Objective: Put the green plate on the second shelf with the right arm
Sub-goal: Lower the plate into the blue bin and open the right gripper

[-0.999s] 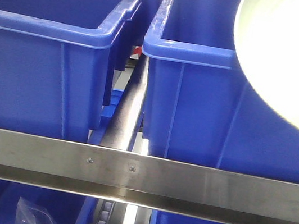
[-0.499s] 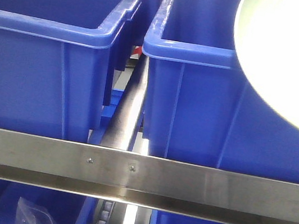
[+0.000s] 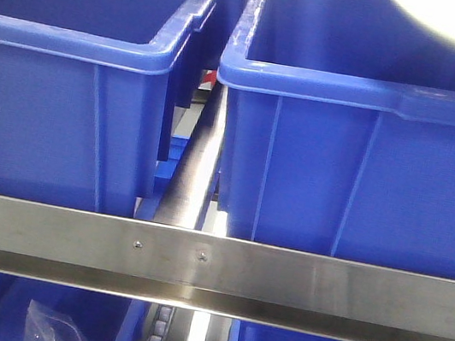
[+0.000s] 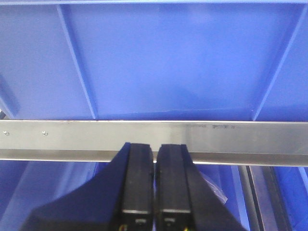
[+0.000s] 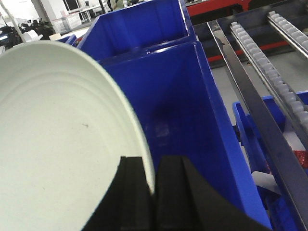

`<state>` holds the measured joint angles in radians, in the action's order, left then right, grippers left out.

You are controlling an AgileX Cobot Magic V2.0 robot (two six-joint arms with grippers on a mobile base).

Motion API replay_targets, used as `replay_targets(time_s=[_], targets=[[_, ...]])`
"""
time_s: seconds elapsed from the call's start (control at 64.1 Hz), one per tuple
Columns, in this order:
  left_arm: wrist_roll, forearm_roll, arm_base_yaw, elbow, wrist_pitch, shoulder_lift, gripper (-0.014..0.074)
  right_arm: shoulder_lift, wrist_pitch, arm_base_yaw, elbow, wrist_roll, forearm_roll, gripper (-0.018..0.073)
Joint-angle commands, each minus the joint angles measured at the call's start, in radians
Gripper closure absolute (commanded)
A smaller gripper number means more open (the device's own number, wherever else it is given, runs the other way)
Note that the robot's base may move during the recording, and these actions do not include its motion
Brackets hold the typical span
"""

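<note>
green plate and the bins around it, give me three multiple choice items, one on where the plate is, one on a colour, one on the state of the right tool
1. Where is the green plate?
A. held up over an open bin
B. flat on the steel rail
C. on the floor

2. What colour are the bins on the shelf?
A. red
B. blue
C. grey

3. How does the right tool stand?
A. wide open, empty
B. shut on the plate's rim
C. out of view

Answers:
1 A: the right wrist view shows the plate in the tool with a bin's open inside beyond it.
2 B: both bins above the steel rail in the front view are blue.
3 B: its two fingers sit either side of the plate's edge.
</note>
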<state>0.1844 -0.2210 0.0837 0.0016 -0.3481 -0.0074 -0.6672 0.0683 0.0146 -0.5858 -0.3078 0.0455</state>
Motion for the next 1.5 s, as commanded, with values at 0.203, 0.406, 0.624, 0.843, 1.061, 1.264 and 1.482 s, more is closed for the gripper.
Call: replay_targets(time_s=[0.203,0.406,0.624,0.843,1.061,1.264,1.482], targets=[[0.005,-0.001,0.005,0.042,0.063,-0.020,0.0472,-0.376,-0.136,0.001,-0.351,-0.001,0.001,0.0504],[0.005,-0.001,0.005,0.042,0.063,-0.020,0.0472,-0.540,-0.136,0.001,-0.472,-0.001,-0.037,0.0498],[0.005,-0.001,0.005,0.042,0.063,-0.020,0.0472,-0.556,-0.182,0.018,-0.475,-0.001,-0.066,0.0179],[0.005,-0.001,0.005,0.042,0.063,-0.020,0.0472,-0.555,-0.171,0.021,-0.469,-0.001,-0.066,0.0062],[0.005,-0.001,0.005,0.042,0.063,-0.020,0.0472,-0.474,-0.173,0.021,-0.360,-0.001,-0.066,0.0204],[0.005,-0.001,0.005,0.042,0.063,-0.020,0.0472,-0.261,-0.202,0.021,-0.155,-0.001,-0.067,0.0491],[0.005,-0.001,0.005,0.042,0.063,-0.020,0.0472,-0.036,-0.225,0.021,0.056,-0.001,-0.134,0.0511]])
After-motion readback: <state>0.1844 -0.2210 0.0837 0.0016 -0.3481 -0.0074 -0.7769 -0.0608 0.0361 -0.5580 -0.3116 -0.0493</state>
